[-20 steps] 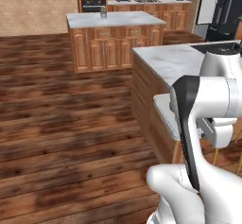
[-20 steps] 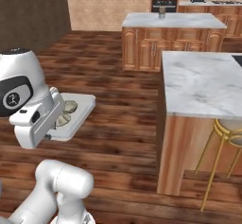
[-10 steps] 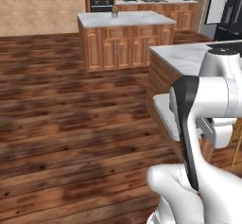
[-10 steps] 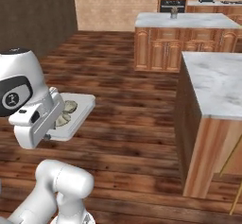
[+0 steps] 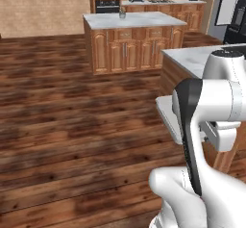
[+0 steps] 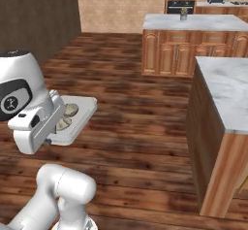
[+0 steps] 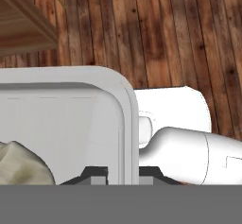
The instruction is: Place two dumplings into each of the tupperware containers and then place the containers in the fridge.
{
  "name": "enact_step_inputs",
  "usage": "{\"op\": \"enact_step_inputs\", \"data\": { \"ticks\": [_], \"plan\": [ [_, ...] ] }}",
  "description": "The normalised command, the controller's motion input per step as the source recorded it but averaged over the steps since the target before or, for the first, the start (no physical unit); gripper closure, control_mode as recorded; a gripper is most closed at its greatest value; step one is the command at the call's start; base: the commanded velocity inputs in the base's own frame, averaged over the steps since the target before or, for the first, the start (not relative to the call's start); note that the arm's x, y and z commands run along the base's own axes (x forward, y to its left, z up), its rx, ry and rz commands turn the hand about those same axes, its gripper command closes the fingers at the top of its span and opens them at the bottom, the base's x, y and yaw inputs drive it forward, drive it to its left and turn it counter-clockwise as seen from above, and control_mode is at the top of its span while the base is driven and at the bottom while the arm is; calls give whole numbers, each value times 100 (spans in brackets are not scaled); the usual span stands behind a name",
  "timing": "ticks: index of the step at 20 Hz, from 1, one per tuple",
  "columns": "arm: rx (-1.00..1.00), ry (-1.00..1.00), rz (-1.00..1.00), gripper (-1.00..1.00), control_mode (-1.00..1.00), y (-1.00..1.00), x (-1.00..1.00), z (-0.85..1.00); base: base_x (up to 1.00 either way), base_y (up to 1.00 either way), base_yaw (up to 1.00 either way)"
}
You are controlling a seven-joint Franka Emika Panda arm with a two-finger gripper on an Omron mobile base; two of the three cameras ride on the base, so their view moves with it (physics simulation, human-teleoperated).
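Note:
My gripper point(image 7: 124, 176) is shut on the rim of a whitish tupperware container point(image 7: 71, 119), which it holds level above the wooden floor. A pale pleated dumpling point(image 7: 21, 164) lies in it at the lower left of the hand view. From the right base view the container point(image 6: 85, 108) juts out from beside the hand, with two dumplings point(image 6: 70, 109) point(image 6: 63, 123) inside. In the left base view one corner of the container point(image 5: 167, 112) shows behind the arm. The dark fridge point(image 5: 239, 27) stands at the far back right.
A marble-topped counter point(image 6: 225, 86) with wooden sides stands close on the right, also seen as the counter point(image 5: 190, 58) just behind the arm. A kitchen island point(image 5: 132, 21) stands further back. Open wooden floor point(image 5: 72, 126) stretches to the left and ahead.
The whole scene has slid across both base views, so the base has moved. The container with its dumplings stays gripped in the same place relative to the arm.

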Motion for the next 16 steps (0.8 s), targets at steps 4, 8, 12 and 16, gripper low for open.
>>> {"op": "enact_step_inputs", "data": {
  "ticks": [4, 8, 12, 16],
  "plan": [
    [0, 0, 0, 100, 100, 0, 0, 0, 70, 26, 0],
    [0, 0, 0, 100, 100, 0, 0, 0, 53, 71, -2],
    [0, 0, 0, 100, 100, 0, 0, 0, 50, 84, 0],
    [0, 0, 0, 100, 100, 0, 0, 0, 55, 74, -1]
  ]
}}
